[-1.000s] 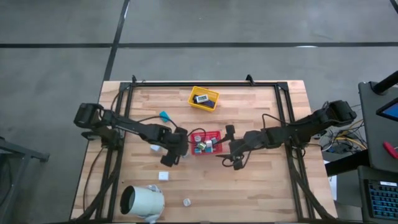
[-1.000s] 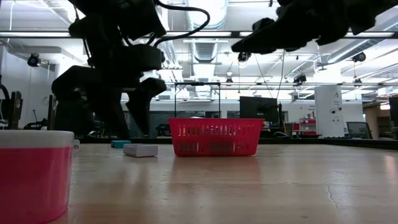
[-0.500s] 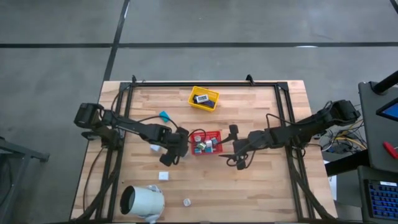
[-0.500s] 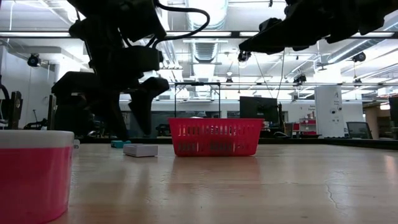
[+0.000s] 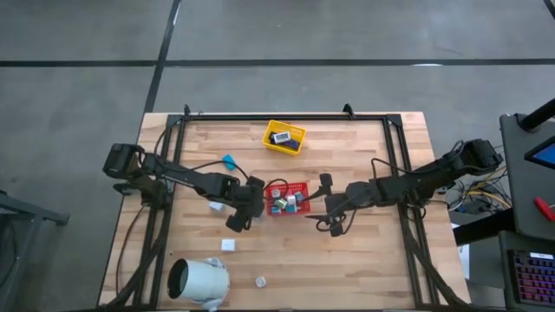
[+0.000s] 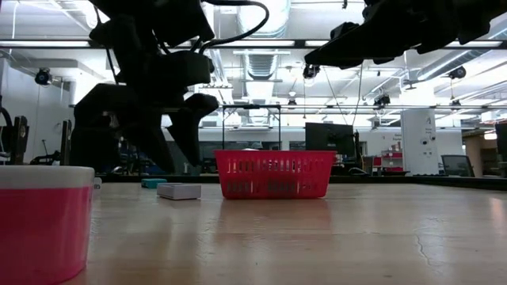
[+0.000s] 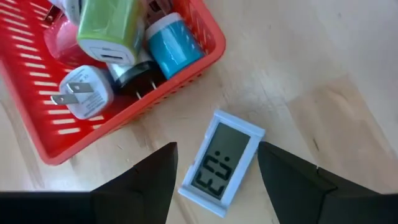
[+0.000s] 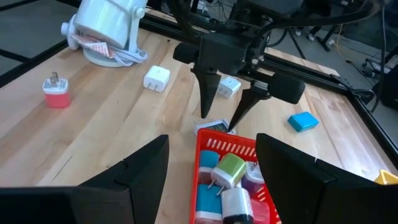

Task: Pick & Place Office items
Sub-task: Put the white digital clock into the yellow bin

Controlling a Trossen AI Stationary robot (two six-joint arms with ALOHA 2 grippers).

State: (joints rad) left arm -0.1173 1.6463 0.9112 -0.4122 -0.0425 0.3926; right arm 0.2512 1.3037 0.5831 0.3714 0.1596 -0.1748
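Roughly midway through the sorting, we found part of the office items already binned and part loose on the table [image 5: 364,251]. We counted two trays: one red tray [image 5: 300,187] at the centre and one yellow tray [image 5: 270,141] toward the far edge. Inside the red tray we made out at least five pieces: one green charger [image 7: 109,31], one teal piece [image 7: 175,50], one white plug [image 7: 81,93], one black plug [image 7: 134,74] and one pink piece [image 7: 59,43]; others may have lain beneath them. The yellow tray appeared to hold two items, too small for us to name. Loose pieces numbered five as far as we could count: one small digital clock [image 7: 221,163] lying just beside the red tray, one teal block [image 5: 230,161], one white adapter [image 8: 157,78], one further white block [image 8: 230,86] and one pink plug [image 8: 56,91] near the one large white cylinder [image 5: 198,281]. We saw the left gripper [image 7: 214,180] poised directly over the clock, its fingers [image 7: 155,171] released and straddling it without contact, holding nothing. We saw the right gripper [image 8: 211,168] hovering above the red tray's other side, its fingers [image 8: 146,165] likewise spread and empty. We judged the clock the next item due, with four more to follow.
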